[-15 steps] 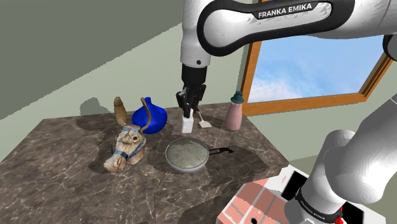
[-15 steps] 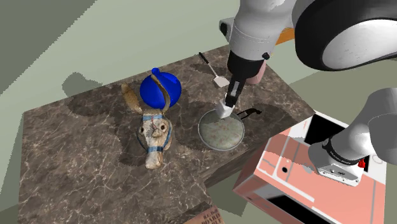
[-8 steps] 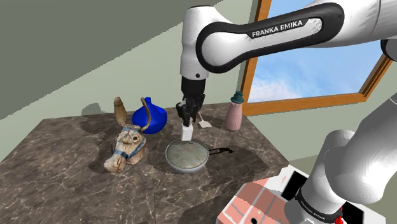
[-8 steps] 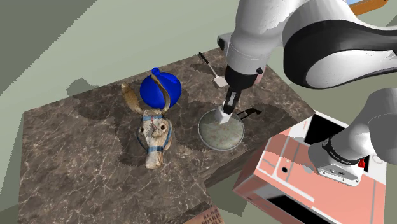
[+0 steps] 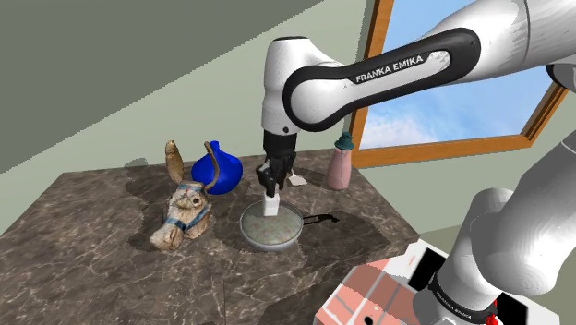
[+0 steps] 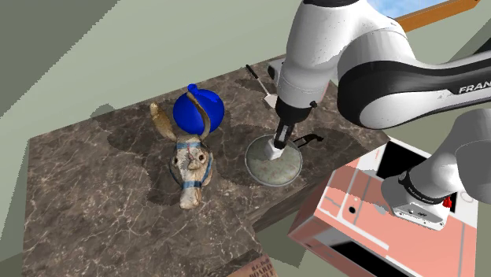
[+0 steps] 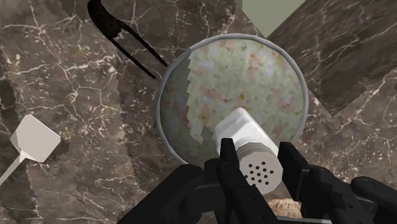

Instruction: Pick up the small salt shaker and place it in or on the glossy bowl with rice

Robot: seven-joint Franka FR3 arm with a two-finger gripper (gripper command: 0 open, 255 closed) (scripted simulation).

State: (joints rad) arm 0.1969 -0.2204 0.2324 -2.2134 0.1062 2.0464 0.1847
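Placement step: black two-finger gripper (image 7: 259, 167) clamps small white perforated-top shaker (image 7: 245, 137) over shallow grey-rimmed bowl (image 7: 160, 111) — seemingly just above its speckled filling. Next — lower slightly, release.

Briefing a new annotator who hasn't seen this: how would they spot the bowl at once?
On the dark marbled table, look under the black gripper holding a white shaker: the bowl sits right below it. It is shallow, round and grey-rimmed with a speckled pale filling, unlike the blue vase and the donkey head beside it.
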